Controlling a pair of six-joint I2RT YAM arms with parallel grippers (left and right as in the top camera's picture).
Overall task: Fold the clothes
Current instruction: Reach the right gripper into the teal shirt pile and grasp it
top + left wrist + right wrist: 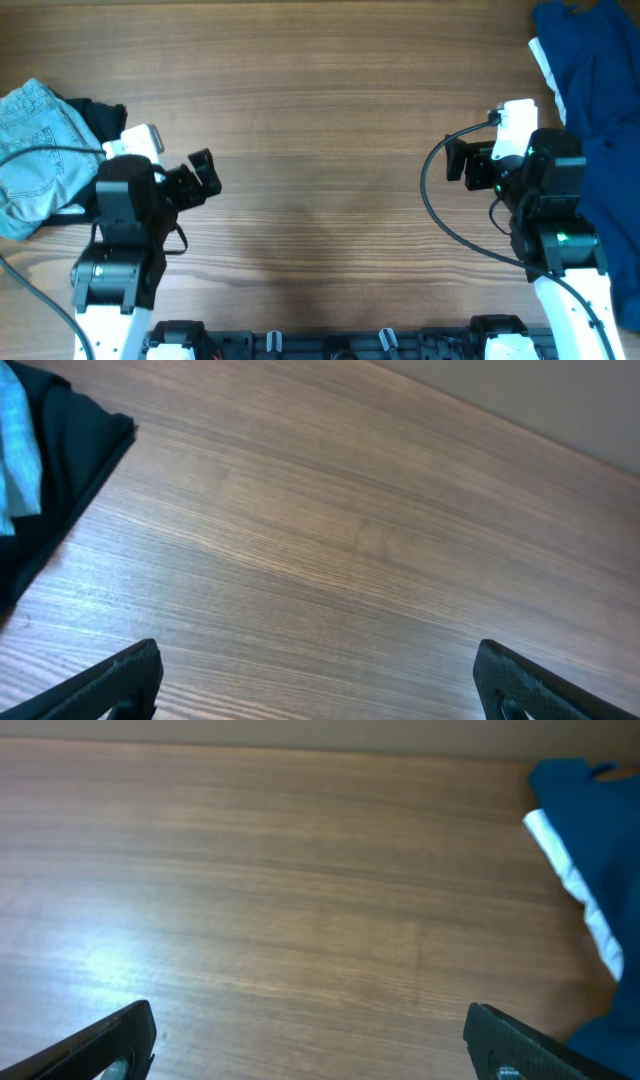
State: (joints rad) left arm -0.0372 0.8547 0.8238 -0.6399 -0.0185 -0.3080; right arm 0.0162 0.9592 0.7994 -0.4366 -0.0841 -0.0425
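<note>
- The deep-blue shirt lay heaped along the bench's right edge with a white piece peeking from under it. The light-blue denim and a black piece sat bunched at the left edge.
- Neither pile was touched — the left gripper and the right gripper both stood released, jaws wide, over bare bench.
- We judged that no fold had begun. The next move called for the right arm to reach the shirt beside it, pinch an edge and drag it to the middle to spread it.
- Only the overhead view showed both piles. The right wrist view showed the white strip more plainly — the left wrist view caught just a black corner and a sliver of denim.
</note>
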